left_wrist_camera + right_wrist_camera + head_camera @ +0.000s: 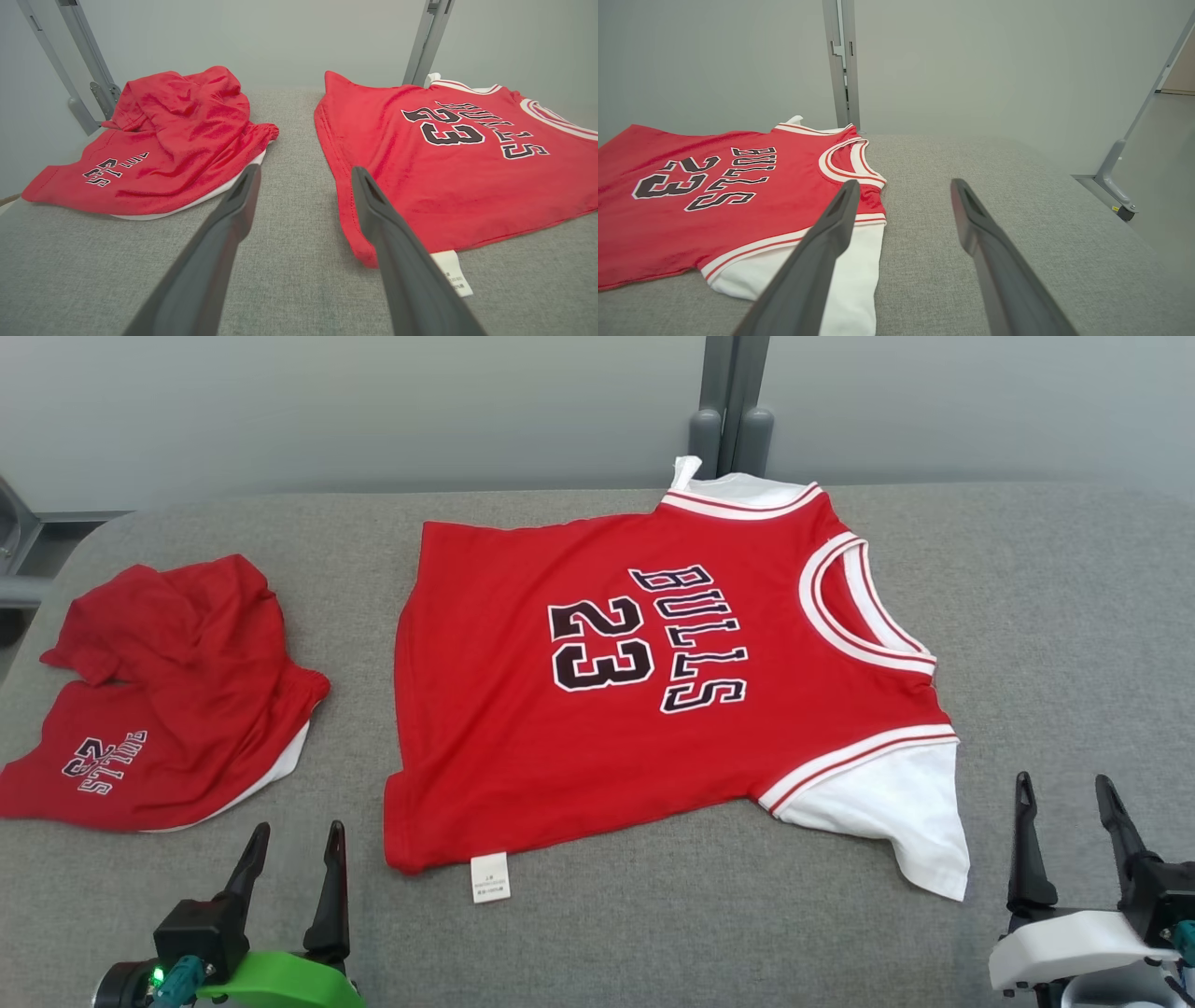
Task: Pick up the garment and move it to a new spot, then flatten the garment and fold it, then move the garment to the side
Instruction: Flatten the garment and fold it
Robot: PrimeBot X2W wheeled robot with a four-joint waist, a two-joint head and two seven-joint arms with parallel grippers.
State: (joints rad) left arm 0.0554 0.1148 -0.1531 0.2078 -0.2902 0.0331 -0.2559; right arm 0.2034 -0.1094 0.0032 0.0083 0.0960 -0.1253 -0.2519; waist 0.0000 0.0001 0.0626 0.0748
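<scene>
red jersey (504, 747) lies flat mid-frame on the grey desk (1074, 616), long axis left to right. left tool (297, 831), lower left, and right tool (1064, 782), lower right, gape wide, empty; its hem (405, 728) nearer the left, white sleeve (887, 803) nearer the right.

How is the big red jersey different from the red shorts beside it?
The jersey lies spread flat; the shorts are bunched up. The jersey is bigger, with large lettering; the shorts' lettering is small. Both are red and read BULLS 23.
</scene>
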